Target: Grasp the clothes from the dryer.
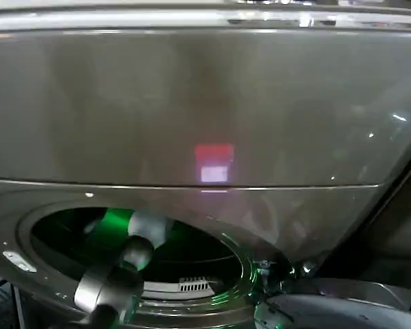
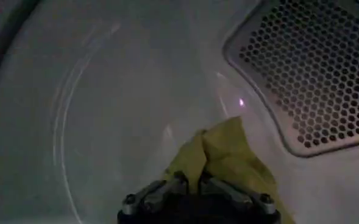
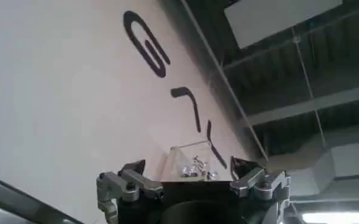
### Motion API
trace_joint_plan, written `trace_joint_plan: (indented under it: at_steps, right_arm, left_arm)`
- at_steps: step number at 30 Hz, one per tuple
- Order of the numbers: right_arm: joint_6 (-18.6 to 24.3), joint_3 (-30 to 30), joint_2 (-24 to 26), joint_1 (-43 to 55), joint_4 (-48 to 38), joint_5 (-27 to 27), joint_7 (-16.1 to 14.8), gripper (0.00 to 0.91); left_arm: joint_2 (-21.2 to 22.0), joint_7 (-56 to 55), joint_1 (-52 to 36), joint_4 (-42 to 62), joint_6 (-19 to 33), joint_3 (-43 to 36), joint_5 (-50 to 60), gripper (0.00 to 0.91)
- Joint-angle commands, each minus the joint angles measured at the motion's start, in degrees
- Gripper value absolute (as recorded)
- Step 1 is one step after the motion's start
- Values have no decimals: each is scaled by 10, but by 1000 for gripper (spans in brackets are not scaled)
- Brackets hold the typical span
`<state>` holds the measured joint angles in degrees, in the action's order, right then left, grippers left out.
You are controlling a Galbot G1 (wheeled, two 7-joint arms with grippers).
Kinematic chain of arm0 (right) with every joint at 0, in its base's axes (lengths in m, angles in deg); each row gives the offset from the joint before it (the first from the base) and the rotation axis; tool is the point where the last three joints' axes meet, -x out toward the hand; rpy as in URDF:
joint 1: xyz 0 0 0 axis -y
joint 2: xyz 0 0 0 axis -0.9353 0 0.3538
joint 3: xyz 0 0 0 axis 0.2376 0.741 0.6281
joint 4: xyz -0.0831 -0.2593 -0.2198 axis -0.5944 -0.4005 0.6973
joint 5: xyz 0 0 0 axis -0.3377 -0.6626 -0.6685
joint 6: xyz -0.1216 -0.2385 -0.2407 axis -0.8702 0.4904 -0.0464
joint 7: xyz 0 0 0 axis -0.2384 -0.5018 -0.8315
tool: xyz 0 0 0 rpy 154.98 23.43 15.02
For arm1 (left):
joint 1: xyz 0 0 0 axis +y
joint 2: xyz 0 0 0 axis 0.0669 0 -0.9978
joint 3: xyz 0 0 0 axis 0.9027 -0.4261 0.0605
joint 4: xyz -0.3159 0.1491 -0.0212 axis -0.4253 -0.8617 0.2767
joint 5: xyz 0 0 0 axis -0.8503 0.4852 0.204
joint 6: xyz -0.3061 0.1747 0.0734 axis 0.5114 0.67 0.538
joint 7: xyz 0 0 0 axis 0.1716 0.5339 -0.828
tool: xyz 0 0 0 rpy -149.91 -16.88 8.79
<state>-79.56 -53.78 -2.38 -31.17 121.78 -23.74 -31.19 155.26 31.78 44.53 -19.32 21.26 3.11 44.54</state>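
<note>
One arm working: left gripper (image 2: 199,182) deep inside dryer (image 1: 192,103) drum, fingers pinched together on clothes (image 2: 228,152), yellow-green lump lying on drum wall beside perforated vent (image 2: 313,73) at 2 o'clock. Step: grasp looks made. Next: probably withdraw through drum opening (image 1: 48,229), at 7 o'clock in head view, grip kept firm. Right gripper (image 3: 191,182) idle outside, jaws spread, holding nothing.

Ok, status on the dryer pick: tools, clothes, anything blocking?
Left tool inside the dryer drum, shut on the clothes. Right tool open, parked outside, pointing up at a wall. Perforated vent panel beside the clothes, nothing blocking withdrawal.
</note>
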Motion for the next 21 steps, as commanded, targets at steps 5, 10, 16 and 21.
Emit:
trace_joint_plan:
  at_steps: [5,10,16,21]
  right_arm:
    - [2,-2,0,2,2,5,2,907]
    - [-2,-5,2,2,2,6,2,907]
    - [-4,-7,4,1,2,8,3,907]
    - [-6,-7,4,2,3,9,2,907]
  left_arm:
    - [0,-9,1,-3,3,2,2,0]
    - [1,-9,0,-1,2,2,2,0]
    - [0,-9,-2,3,3,2,2,0]
    - [0,-9,-2,3,3,1,2,0]
